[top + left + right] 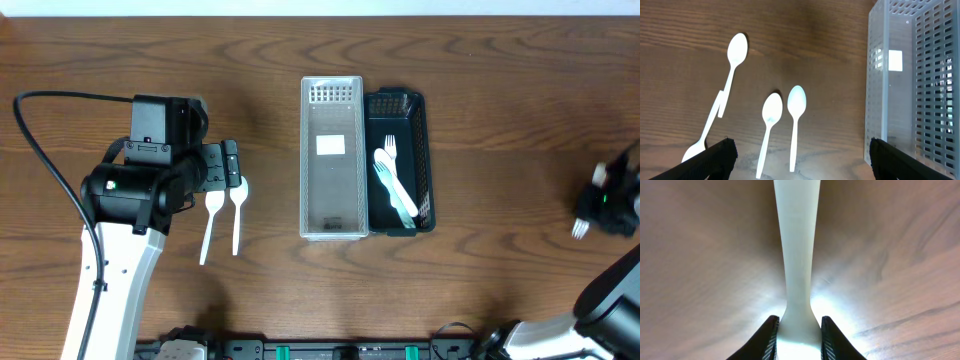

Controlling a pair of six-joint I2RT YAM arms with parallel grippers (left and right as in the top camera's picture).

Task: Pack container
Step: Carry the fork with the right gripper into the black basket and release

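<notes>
Two fingers of the right gripper [797, 330] pinch the handle of a white fork [796, 245] near the right edge of the table [480, 290], a grip that only the right wrist view resolves. At left, the left gripper [231, 165] hangs with jaws wide apart over two white spoons [236, 215]; its wrist view adds two more spoons [736, 50], hidden from overhead. Farther, at centre, the clear container [332, 190] stands just beside a black basket [428, 150] holding white cutlery [393, 180].

left arm [118, 195]: black joints, white link | left hand [233, 165]: black | cable [40, 148]: black
</notes>
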